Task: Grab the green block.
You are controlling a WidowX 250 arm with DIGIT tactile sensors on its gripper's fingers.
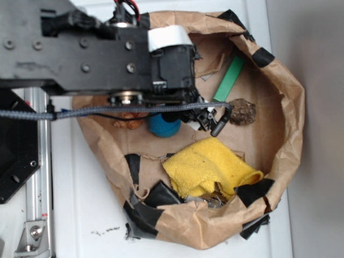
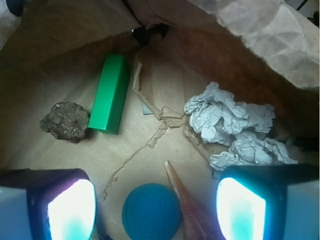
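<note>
Closest to the wrist cam you've got the hand [image 2: 156, 205] with its two pads spread wide and nothing between them except the teal ball [image 2: 151, 211] and the tip of a brown shell [image 2: 187, 207] sitting below the gap. Further out, up and left, is the green block [image 2: 110, 94], lying flat on the brown paper floor of the bag [image 1: 287, 107], one short end just beside a lumpy rock [image 2: 65, 121]; I can't quite tell if they touch. It looks rigid and light, probably plastic or painted wood, with smooth glossy faces that could slip, so I'd pinch it across the narrow width near the middle, away from the rock. Looks-wise: long, slim, bright green bar, crisp edges. Off to the right, crumpled white paper [image 2: 232, 125].
</note>
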